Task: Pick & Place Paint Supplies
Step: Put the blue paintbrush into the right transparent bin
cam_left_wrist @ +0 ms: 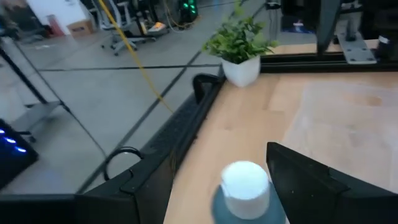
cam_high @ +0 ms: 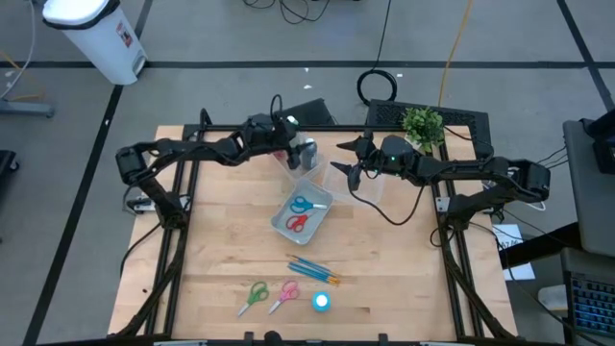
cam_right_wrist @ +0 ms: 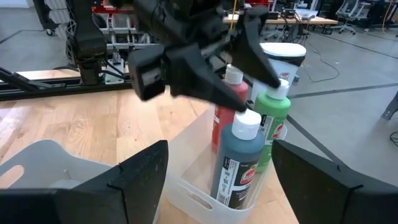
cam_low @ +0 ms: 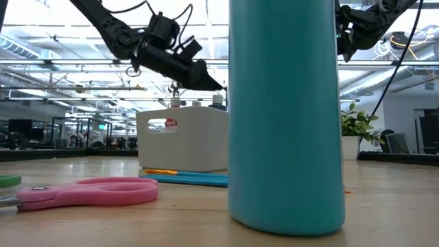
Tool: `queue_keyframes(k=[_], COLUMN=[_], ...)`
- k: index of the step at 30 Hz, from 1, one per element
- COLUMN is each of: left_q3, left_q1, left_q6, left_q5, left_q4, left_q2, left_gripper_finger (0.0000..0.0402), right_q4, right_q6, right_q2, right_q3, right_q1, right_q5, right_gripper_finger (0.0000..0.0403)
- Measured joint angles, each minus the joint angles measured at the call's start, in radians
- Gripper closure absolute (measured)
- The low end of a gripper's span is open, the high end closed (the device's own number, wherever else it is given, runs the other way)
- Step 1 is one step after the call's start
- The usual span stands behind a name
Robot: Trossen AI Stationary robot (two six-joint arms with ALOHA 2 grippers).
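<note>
A clear tub [cam_high: 300, 165] near the far edge holds three white-capped bottles standing upright: red [cam_right_wrist: 229, 106], green [cam_right_wrist: 273, 118] and grey [cam_right_wrist: 239, 162]. My left gripper [cam_left_wrist: 219, 163] hangs open over the grey bottle's cap [cam_left_wrist: 245, 182], one finger on each side of it. My right gripper [cam_high: 349, 163] hovers open just right of that tub. A second tub [cam_high: 302, 213] holds blue and red scissors. Blue brushes [cam_high: 313, 270], green scissors [cam_high: 253, 296], pink scissors [cam_high: 284, 295] and a light blue bottle [cam_high: 321, 302] rest on the table near its front edge. My left gripper comes at the grey bottle's cap [cam_right_wrist: 249, 118] from above, slanting down from the table's left. One finger [cam_left_wrist: 298, 177] lies close beside the cap; whether it touches cannot be told. The bottle stands upright in the tub.
A small potted plant [cam_high: 422, 124] stands at the far right corner. The light blue bottle [cam_low: 285, 116] fills the middle of the low view, with pink scissors [cam_low: 89, 192] and brushes [cam_low: 185, 177] to its left. Bare wood lies at the table's left and right.
</note>
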Motion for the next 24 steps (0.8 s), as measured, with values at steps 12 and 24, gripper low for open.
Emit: queue_keyframes(k=[12,24], left_q3=[0.000,-0.290], left_q1=[0.000,-0.092], left_q6=[-0.138,-0.223], left_q5=[-0.187,-0.031], left_q4=[-0.379,-0.274], left_q2=[-0.341,-0.680], left_gripper_finger=[0.0142,0.0148], right_q4=[-0.052,-0.037], right_q6=[0.027,0.102], right_q2=[0.000,0.000], right_q3=[0.000,0.000], right_q1=[0.045,0.261], right_q5=[-0.006,-0.005], right_gripper_finger=[0.0124,0.0124])
